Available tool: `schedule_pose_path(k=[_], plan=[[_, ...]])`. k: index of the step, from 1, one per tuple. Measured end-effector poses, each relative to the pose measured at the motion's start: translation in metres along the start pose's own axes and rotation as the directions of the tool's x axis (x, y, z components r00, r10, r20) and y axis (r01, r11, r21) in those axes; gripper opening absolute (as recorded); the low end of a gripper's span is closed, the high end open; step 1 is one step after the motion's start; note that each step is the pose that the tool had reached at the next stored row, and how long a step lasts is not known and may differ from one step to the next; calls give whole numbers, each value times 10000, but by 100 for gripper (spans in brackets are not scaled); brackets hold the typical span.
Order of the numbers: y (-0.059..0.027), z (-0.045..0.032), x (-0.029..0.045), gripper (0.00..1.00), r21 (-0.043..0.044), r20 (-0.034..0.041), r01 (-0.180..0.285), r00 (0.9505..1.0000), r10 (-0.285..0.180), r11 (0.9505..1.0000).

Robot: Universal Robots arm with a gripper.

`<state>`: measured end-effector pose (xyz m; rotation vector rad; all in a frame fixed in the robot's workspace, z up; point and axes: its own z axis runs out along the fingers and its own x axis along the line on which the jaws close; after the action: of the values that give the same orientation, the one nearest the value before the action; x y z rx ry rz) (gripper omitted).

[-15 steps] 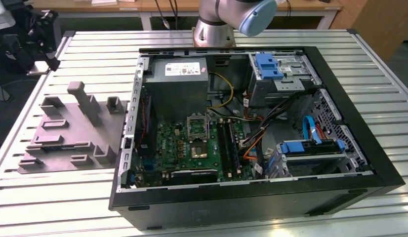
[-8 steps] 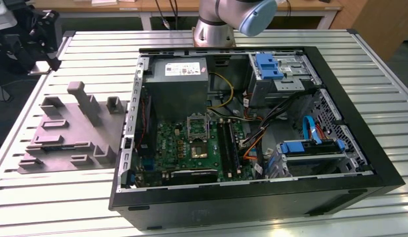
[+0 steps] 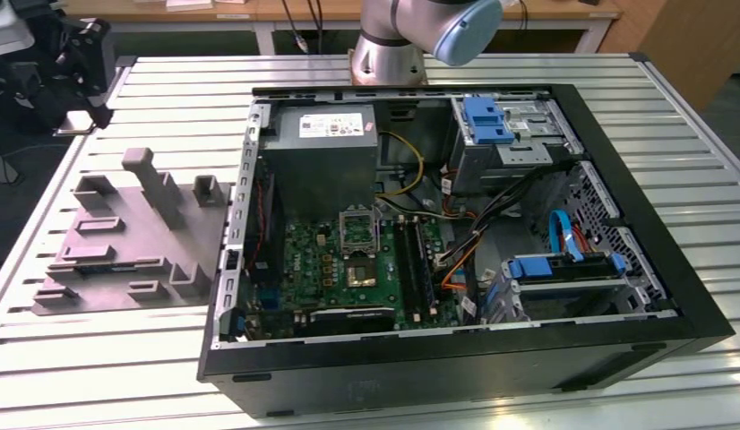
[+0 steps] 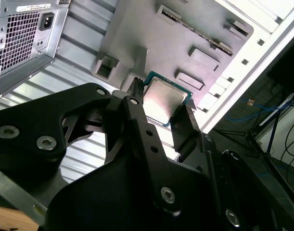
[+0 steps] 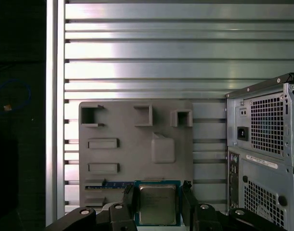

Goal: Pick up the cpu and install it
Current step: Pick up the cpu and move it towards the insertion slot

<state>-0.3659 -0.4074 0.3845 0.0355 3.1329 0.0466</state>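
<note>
Exterior view, arm: my arm (image 3: pixel 394 36) rises from the far edge of the slatted table (image 3: pixel 107 358) and leaves the frame upward.
Exterior view, surroundings: the open computer case (image 3: pixel 466 367) lies on the table with the motherboard socket (image 3: pixel 358 235) facing up inside. The grey fixture (image 3: pixel 119 255) sits just beside it, on the exterior view's left.
Second wrist view, pincer: my gripper (image 4: pixel 161 100) is closed on the cpu (image 4: pixel 163 97), with one finger against each of two opposite edges.
Second wrist view, cpu position: it is carried in the air, well clear of the grey fixture (image 4: pixel 137 33) beneath.
First wrist view, pose: my wrist looks straight down from height. The cpu (image 5: pixel 157 204) shows its metal top, with the fixture (image 5: pixel 132 154) far below and the case's rear panel (image 5: pixel 267 144) alongside.
Handling, judged: light, stiff and flat, with a smooth top likely to be slippery and an underside I judge fragile.
Hold, judged: the edges only, as taken now. The thin rim offers little purchase, so it could twist.
</note>
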Motion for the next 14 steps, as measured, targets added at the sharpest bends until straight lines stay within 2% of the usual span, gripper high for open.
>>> schedule_pose_path(k=[14], plan=[[1,0,-40,47,0,0,0,10000,0,10000]])
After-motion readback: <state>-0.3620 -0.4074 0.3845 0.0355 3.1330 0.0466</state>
